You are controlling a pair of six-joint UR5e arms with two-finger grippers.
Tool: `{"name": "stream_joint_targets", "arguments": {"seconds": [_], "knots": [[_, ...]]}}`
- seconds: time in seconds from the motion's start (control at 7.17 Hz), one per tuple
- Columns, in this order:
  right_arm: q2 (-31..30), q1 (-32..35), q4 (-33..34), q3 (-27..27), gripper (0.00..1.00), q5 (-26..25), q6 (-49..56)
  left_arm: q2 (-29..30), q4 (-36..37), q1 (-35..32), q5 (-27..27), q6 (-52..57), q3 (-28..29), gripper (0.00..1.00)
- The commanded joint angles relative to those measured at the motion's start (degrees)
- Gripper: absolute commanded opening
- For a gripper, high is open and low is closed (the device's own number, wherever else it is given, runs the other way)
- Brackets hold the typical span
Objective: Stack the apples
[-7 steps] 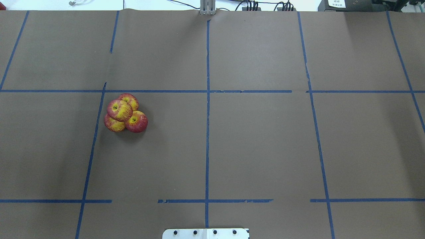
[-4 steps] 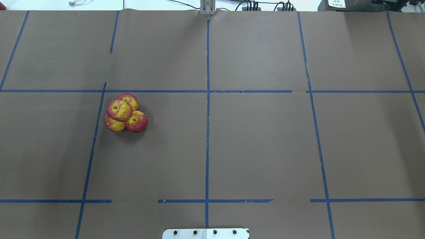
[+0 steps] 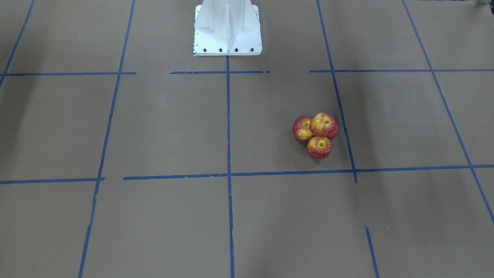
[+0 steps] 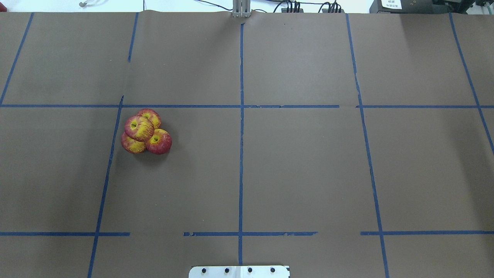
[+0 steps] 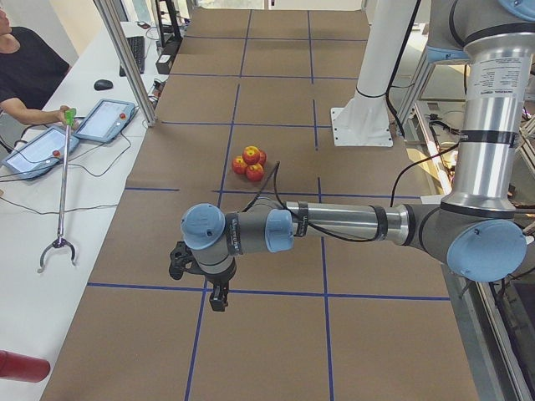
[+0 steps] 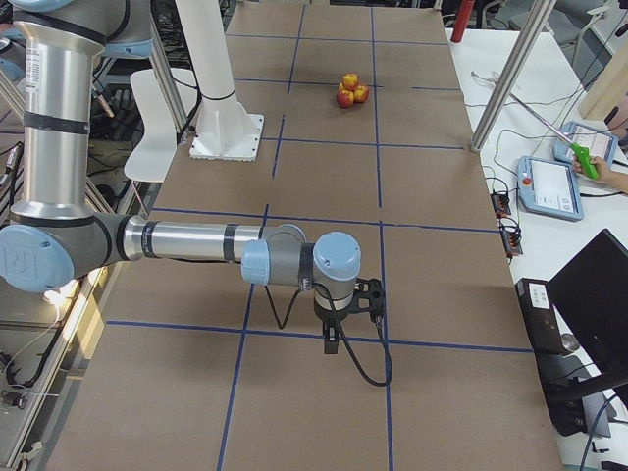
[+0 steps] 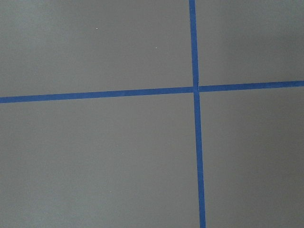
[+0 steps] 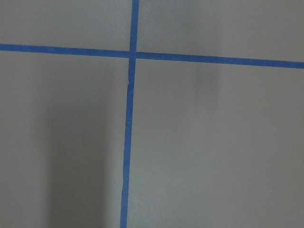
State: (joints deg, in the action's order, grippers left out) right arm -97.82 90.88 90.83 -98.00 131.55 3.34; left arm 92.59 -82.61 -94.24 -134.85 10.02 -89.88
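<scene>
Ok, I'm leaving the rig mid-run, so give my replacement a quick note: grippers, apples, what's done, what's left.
Left gripper: far from the apples, holding nothing; open or shut unclear.
Right gripper: same, at the other end of the table.
Apples: one pile on the robot's left half, three touching below, top apple resting on them.
Done: stack looks built.
Left: likely nothing; just confirm it holds.
</scene>
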Motion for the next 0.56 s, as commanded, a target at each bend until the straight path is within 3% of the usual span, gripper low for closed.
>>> {"name": "stream_joint_targets", "arguments": {"seconds": [0.0,0.42], "knots": [[0.00,0.00,-0.04,0.00,1.00,-0.06,0.00,0.31,-0.01,0.02,0.02,0.00,-0.03,1.00],[0.00,0.00,-0.04,0.00,1.00,-0.06,0.00,0.40,-0.10,0.02,0.02,0.00,-0.29,1.00]]}}
